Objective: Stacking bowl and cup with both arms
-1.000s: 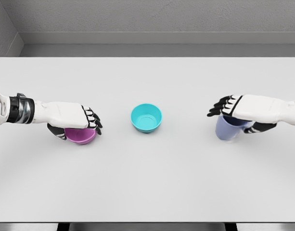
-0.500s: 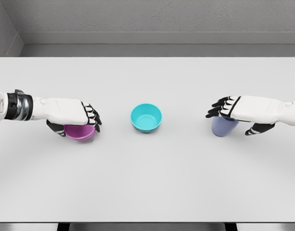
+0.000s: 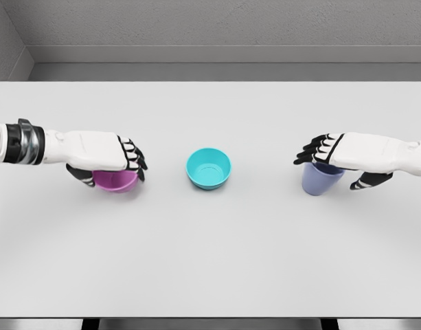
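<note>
Presently, one grasp is seen at the left side of the white table (image 3: 210, 261). The left hand (image 3: 104, 159) is curled over the rim of the purple bowl (image 3: 115, 181), fingers draped across the top, thumb tucked at the near left wall. The right hand (image 3: 334, 155) is open over the mouth of the lavender cup (image 3: 320, 181), which stands upright beneath it. Whether the purple bowl is lifted clear of the table cannot be told. Between them, well apart from both, the teal bowl (image 3: 209, 168) sits open and upright, likely the base for the stack.

All three are judged light, rigid and smooth-walled, like moulded plastic; matte finish, no handles visible. Slip is the probable risk, so rim-and-wall pinches are suited. The bowls are shallow and rounded, the cup taller and tapered toward its base.
</note>
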Motion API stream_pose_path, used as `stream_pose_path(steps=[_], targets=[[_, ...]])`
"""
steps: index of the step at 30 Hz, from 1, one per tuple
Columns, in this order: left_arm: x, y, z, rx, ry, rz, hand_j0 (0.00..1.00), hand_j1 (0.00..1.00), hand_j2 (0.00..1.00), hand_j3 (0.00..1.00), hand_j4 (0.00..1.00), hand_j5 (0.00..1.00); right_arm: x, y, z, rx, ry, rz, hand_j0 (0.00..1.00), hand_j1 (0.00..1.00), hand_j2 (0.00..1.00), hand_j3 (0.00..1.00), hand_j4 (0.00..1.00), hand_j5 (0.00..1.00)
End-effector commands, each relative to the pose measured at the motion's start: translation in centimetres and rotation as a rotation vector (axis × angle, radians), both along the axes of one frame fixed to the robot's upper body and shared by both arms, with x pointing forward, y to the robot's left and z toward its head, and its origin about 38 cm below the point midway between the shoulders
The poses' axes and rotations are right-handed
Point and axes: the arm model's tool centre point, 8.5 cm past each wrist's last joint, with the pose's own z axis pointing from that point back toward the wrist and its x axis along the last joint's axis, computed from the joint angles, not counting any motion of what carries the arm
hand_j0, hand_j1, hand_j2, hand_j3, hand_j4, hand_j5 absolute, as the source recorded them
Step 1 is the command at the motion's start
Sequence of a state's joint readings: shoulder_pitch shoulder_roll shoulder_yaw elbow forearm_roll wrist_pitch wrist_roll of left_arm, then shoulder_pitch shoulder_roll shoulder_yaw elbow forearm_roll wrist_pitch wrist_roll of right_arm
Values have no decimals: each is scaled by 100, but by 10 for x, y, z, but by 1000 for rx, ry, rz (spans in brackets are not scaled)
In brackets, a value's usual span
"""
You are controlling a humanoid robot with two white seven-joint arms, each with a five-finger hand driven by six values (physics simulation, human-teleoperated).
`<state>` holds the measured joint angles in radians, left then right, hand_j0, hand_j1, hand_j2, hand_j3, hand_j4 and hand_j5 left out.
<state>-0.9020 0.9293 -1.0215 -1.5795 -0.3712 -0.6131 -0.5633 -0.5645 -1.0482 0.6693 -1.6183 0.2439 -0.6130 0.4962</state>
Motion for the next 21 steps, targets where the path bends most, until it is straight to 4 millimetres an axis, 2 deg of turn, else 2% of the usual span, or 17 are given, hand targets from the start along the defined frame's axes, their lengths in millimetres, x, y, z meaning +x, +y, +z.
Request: stream_pose_path(steps=[1, 12, 21], targets=[[0, -2, 2, -7, -1, -3, 76, 76, 76, 76, 76, 76, 0, 0, 0, 7, 2, -3, 100, 100, 100, 100, 100, 100], [0, -17, 13, -21, -31, -43, 76, 76, 76, 76, 76, 76, 10, 10, -9, 20, 19, -12, 100, 100, 100, 100, 100, 100], [3, -33, 23, -41, -59, -77, 75, 75, 75, 75, 75, 75, 11, 8, -11, 13, 23, -18, 100, 100, 100, 100, 100, 100]])
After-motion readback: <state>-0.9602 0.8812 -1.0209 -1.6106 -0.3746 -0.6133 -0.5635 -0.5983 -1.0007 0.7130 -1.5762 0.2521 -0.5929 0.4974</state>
